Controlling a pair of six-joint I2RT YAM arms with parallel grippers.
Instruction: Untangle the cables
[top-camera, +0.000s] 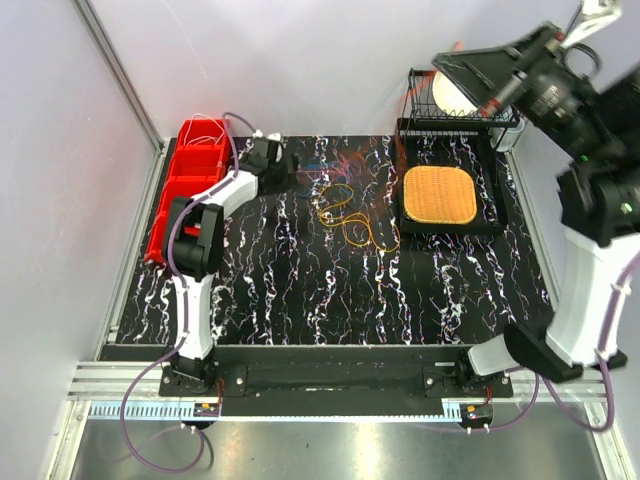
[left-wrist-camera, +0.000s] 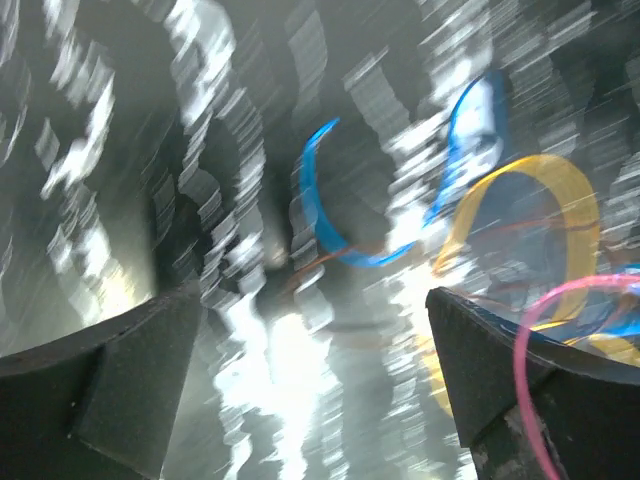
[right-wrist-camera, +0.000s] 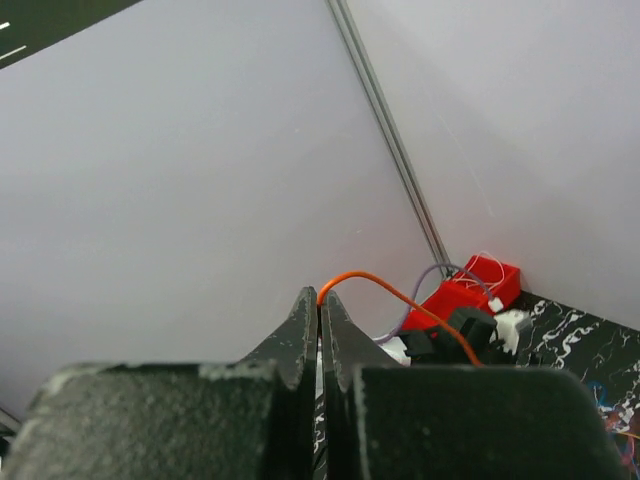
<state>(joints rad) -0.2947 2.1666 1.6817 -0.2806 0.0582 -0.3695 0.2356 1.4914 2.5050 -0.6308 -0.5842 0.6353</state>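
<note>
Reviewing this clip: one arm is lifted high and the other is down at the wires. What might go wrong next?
1. The right pincer is shut on an orange cable high above the table. If its far end is knotted into the loose cables, more lift may tighten the tangle or drag it.
2. A pink cable appears to loop across one finger of the open left pincer; moving off could snag it.

Overhead view, close left wrist (both on cables (top-camera: 340, 212))
</note>
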